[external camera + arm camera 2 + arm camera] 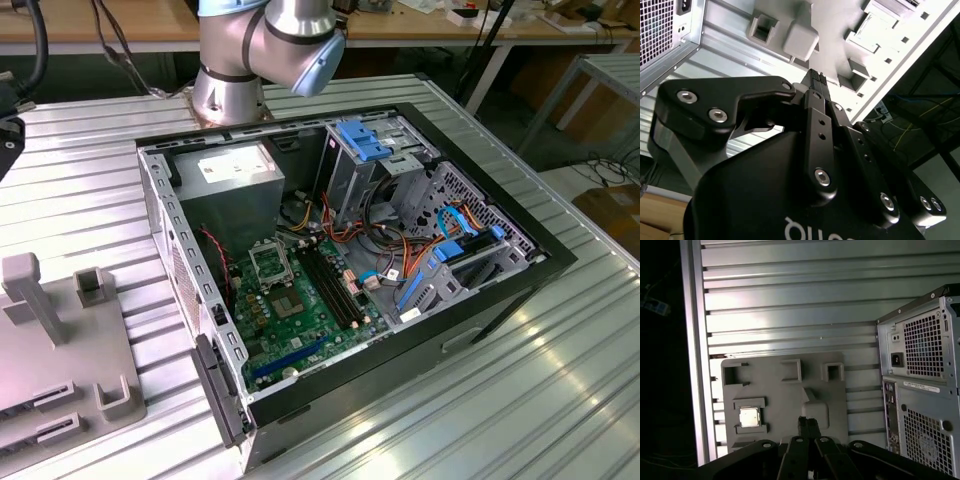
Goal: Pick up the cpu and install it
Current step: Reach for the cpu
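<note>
The cpu, a small silver-grey square chip, lies flat in a recess of the grey fixture plate on the ribbed metal table. My gripper hovers above the plate, over a raised block beside the cpu's recess and apart from the chip. In the second wrist view the black fingers meet at the tip of the gripper, shut with nothing between them. The open computer case holds the green motherboard with its silver-framed socket.
The case's rear panel stands close beside the fixture plate. The plate has upright posts and several empty pockets. A grey power supply box, drive cages and cables crowd the case. The table edge runs past the plate.
</note>
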{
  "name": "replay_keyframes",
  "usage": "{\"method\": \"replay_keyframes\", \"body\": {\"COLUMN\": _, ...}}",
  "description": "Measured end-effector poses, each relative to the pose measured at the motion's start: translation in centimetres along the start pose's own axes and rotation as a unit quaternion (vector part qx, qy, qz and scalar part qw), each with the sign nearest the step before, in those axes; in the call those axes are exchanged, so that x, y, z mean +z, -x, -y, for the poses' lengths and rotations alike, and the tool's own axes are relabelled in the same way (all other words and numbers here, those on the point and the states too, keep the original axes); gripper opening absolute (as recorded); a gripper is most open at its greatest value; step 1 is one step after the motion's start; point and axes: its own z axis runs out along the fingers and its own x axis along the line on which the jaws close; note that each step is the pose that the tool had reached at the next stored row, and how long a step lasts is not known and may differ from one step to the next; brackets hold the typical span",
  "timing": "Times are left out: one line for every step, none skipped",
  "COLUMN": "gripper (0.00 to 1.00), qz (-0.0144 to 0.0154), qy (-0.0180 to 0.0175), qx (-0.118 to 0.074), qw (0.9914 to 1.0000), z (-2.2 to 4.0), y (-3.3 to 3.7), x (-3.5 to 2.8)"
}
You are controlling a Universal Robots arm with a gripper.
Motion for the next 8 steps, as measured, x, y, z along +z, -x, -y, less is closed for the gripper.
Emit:
{"method": "replay_keyframes", "body": {"gripper": 0.11, "qz": -0.0002, "qy": 0.0, "qx": 0.0, "qw": 1.0, "z": 0.01, "y": -0.14, "x": 0.01}}
{"method": "replay_keyframes", "body": {"gripper": 0.11, "qz": -0.0003, "qy": -0.0001, "qx": 0.0, "qw": 1.0, "z": 0.02, "y": -0.3, "x": 0.01}}
{"method": "replay_keyframes", "body": {"gripper": 0.11, "qz": -0.0005, "qy": 0.0, "qx": 0.0, "qw": 1.0, "z": 0.03, "y": -0.44, "x": 0.02}}
{"method": "replay_keyframes", "body": {"gripper": 0.11, "qz": -0.0007, "qy": -0.0001, "qx": 0.0, "qw": 1.0, "z": 0.05, "y": -0.62, "x": 0.02}}
{"method": "replay_keyframes", "body": {"gripper": 0.11, "qz": -0.0009, "qy": -0.0001, "qx": 0.0, "qw": 1.0, "z": 0.06, "y": -0.76, "x": 0.03}}
{"method": "replay_keyframes", "body": {"gripper": 0.11, "qz": -0.0011, "qy": -0.0001, "qx": 0.0, "qw": 1.0, "z": 0.07, "y": -0.95, "x": 0.04}}
{"method": "replay_keyframes", "body": {"gripper": 0.11, "qz": -0.0012, "qy": -0.0001, "qx": 0.0, "qw": 1.0, "z": 0.08, "y": -1.08, "x": 0.04}}
{"method": "replay_keyframes", "body": {"gripper": 0.11, "qz": -0.0013, "qy": -0.0001, "qx": 0.0, "qw": 1.0, "z": 0.1, "y": -1.27, "x": 0.05}}
